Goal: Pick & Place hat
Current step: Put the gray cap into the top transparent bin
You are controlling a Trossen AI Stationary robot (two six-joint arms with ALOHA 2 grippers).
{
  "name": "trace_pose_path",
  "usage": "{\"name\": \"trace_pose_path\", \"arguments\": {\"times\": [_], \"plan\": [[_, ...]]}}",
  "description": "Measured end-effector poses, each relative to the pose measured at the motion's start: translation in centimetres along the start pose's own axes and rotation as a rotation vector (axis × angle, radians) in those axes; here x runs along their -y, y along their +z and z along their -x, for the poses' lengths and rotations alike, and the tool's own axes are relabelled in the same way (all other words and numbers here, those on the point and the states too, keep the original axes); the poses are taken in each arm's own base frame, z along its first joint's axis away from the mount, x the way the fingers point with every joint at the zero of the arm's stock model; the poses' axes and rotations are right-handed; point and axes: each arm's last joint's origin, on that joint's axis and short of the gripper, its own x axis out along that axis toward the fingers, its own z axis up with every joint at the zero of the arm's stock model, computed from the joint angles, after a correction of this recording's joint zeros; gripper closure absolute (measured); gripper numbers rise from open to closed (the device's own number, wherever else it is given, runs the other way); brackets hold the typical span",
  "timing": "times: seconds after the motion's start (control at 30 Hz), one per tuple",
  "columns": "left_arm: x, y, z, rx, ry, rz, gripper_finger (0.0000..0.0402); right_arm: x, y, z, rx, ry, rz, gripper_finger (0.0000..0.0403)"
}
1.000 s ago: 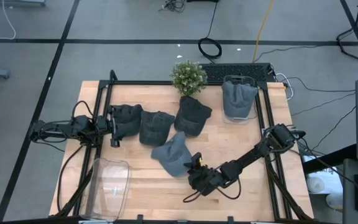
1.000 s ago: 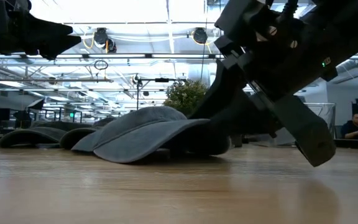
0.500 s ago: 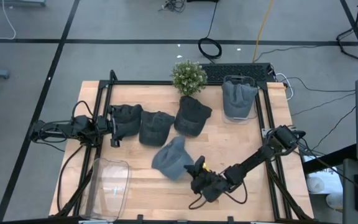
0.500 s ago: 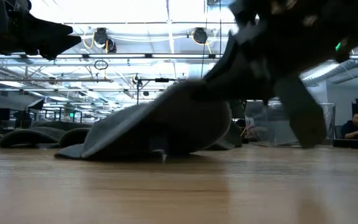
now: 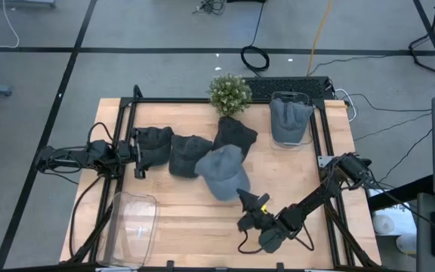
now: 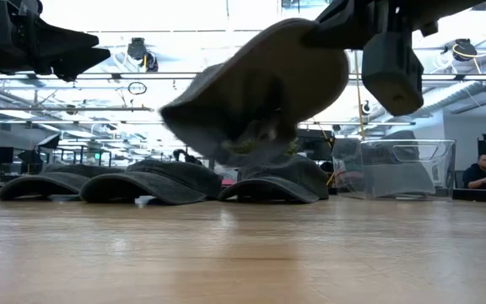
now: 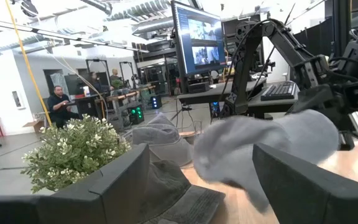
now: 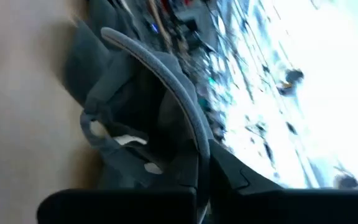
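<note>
High view puts the grey hat (image 5: 220, 172) at the centre of the wooden table (image 5: 293, 174), raised and covering part of the dark caps behind it. The right gripper (image 5: 251, 202) sits just below and to the right of it, clamped on the brim; from above the fingers themselves are too small to make out. In the right wrist view the brim runs edge-on between that arm's dark fingers (image 8: 129, 202), which press together on it, and everything beyond is smeared. The low view shows the hat (image 6: 256, 89) clear of the tabletop in the upper middle of the frame, blurred, with the arm cut off by the top edge.

Three dark caps (image 5: 189, 153) lie in a row left of centre, a potted plant (image 5: 229, 94) stands above them, and another grey hat sits in a clear container (image 5: 291, 121) at upper right. An empty clear bin (image 5: 133, 224) lies at lower left.

The left gripper (image 5: 139, 157) waits at the table's left edge, its fingers spread apart.
</note>
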Motion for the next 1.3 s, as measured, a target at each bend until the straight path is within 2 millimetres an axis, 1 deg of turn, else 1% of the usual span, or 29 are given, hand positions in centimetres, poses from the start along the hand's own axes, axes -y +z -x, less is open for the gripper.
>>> {"name": "trace_pose_path", "arguments": {"times": [0.37,0.47,0.53,0.63,0.73,0.8,0.87,0.97,1.03,1.07,1.17,1.23,1.3], "plan": [[0.0,0.0,0.0,0.0,0.0,0.0,0.0108,0.3,0.2,-0.3,-0.013,-0.008,-0.053,0.0402],[0.0,0.0,0.0,0.0,0.0,0.0,0.0108,0.9,0.2,-0.6,-0.021,-0.011,-0.057,0.0403],[0.0,0.0,0.0,0.0,0.0,0.0,0.0108,2.1,0.3,-0.9,-0.028,-0.014,-0.084,0.0403],[0.0,0.0,0.0,0.0,0.0,0.0,0.0108,4.8,0.3,-1.3,-0.029,-0.011,-0.118,0.0403],[0.0,0.0,0.0,0.0,0.0,0.0,0.0108,8.5,-0.2,-2.0,-0.034,-0.011,-0.143,0.0403],[0.0,0.0,0.0,0.0,0.0,0.0,0.0108,11.5,-1.0,-2.7,-0.056,-0.021,-0.156,0.0403],[0.0,0.0,0.0,0.0,0.0,0.0,0.0108,14.6,-2.4,-3.4,-0.089,-0.039,-0.183,0.0403],[0.0,0.0,0.0,0.0,0.0,0.0,0.0108,18.6,-5.7,-4.2,-0.154,-0.08,-0.265,0.0403],[0.0,0.0,0.0,0.0,0.0,0.0,0.0108,20.6,-8.4,-4.4,-0.181,-0.101,-0.337,0.0403],[0.0,0.0,0.0,0.0,0.0,0.0,0.0108,21.2,-9.7,-4.5,-0.194,-0.111,-0.361,0.0403],[0.0,0.0,0.0,0.0,0.0,0.0,0.0108,21.8,-13.8,-4.5,-0.234,-0.14,-0.4,0.0403],[0.0,0.0,0.0,0.0,0.0,0.0,0.0108,21.4,-16.3,-4.4,-0.259,-0.156,-0.409,0.0403],[0.0,0.0,0.0,0.0,0.0,0.0,0.0108,20.5,-18.4,-4.3,-0.282,-0.168,-0.404,0.0403]]}}
